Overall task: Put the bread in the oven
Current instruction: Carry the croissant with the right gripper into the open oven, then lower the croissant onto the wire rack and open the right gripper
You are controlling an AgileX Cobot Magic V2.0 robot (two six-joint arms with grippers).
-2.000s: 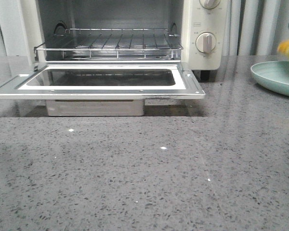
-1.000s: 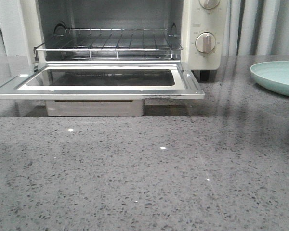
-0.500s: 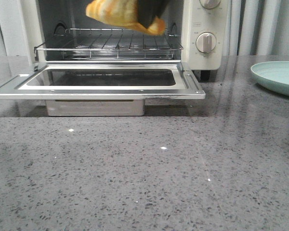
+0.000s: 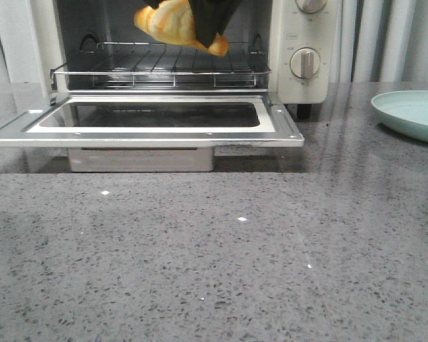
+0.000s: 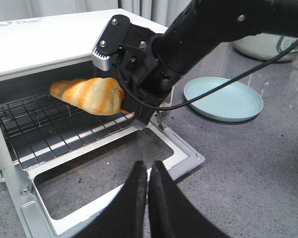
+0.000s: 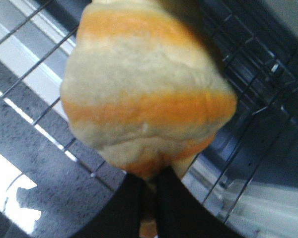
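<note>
Oven (image 4: 299, 64) mouth open: its door (image 4: 146, 128) lies flat and forward over the counter (image 4: 221, 263), so my reach must pass above the door panel. My right tool (image 5: 139, 116) holds the bread (image 4: 172, 25) in the mouth, above the wire rack (image 4: 160, 64), with a gap showing between bread and rack. The rack's raised front rail and side loops border that gap from below. The oven's control wall with knobs (image 4: 304, 63) closes the right side. A plate (image 4: 414, 114) sits well apart on the right. My left tool (image 5: 148, 186), jaws together, hangs outside the door's front edge.
</note>
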